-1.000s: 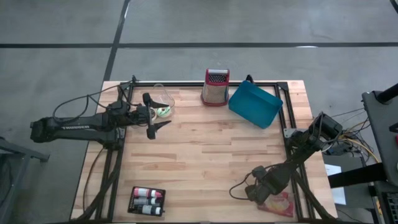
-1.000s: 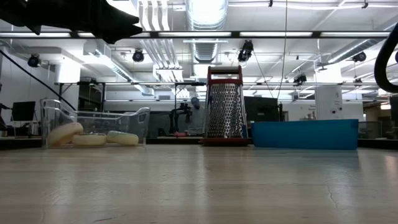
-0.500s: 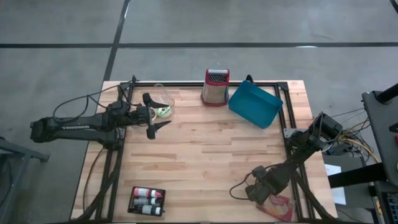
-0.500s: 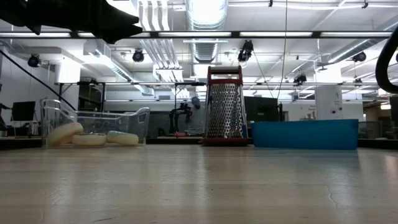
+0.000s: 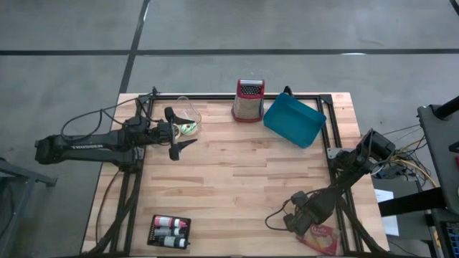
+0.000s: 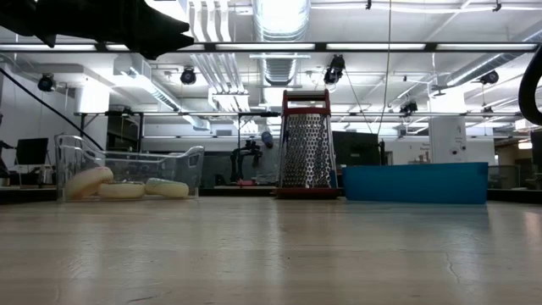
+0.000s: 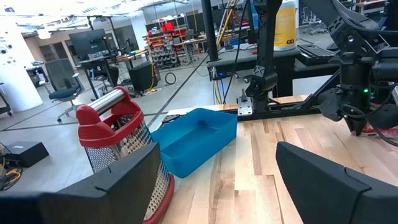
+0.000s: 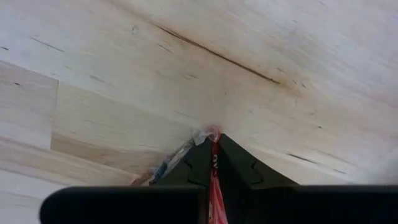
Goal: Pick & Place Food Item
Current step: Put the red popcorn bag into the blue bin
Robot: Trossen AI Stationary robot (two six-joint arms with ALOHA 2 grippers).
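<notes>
A red food packet (image 5: 324, 236) lies on the wooden table (image 5: 237, 179) at its near right corner. My right gripper (image 5: 313, 227) stands over it, pointing down, and is shut on its wrapper (image 8: 213, 180). My left gripper (image 5: 179, 131) hovers open and level at the far left, beside a clear container (image 5: 188, 117) of pale food rings (image 6: 89, 181). Nothing is between the left fingers (image 7: 124, 180). My right gripper pinches a crumpled edge of the red packet's wrapper (image 8: 209, 134) between its two fingers. The fingers come from above, pointing down. The rest of the packet lies on the table under and beside the gripper.
A red-topped metal grater (image 5: 249, 100) and a blue bin (image 5: 294, 120) stand at the far edge. A black tray of small bottles (image 5: 170, 231) sits near the left front. The table's middle is bare wood.
</notes>
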